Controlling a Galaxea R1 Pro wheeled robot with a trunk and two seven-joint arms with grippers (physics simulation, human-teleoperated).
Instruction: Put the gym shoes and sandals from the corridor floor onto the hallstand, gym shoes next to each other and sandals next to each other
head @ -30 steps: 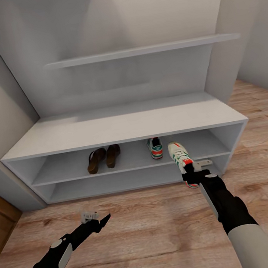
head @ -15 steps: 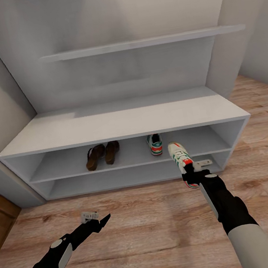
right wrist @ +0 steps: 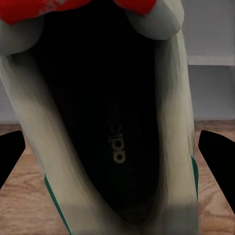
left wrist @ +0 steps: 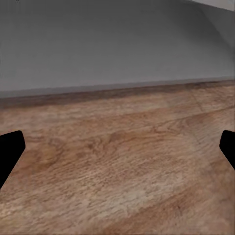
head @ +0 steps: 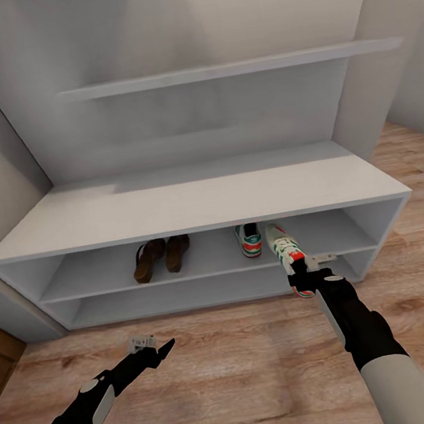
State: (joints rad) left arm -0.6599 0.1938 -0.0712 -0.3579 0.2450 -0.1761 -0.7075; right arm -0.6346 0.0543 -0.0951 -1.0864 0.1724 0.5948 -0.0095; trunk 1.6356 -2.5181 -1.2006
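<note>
right end effector [head: 303, 272] clamped on 1 white green-striped gym shoe [head: 284, 244], toe at upper tier of low white hallstand [head: 190, 205] | second gym shoe [head: 248, 240] and 2 dark brown sandals [head: 159, 257] on that tier | left end effector [head: 150, 346] apart over wood-grain floor [head: 251, 364]

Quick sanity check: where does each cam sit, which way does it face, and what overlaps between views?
Head view: on the head, facing forward and down at the low white two-tier shoe rack; both arms show, left gripper, right gripper.
Left wrist view: near the left gripper, facing the wood-grain plank floor; dark fingertips show.
Right wrist view: near the right gripper, looking into the held white green-striped sneaker.
Shared: sneaker, floor.
</note>
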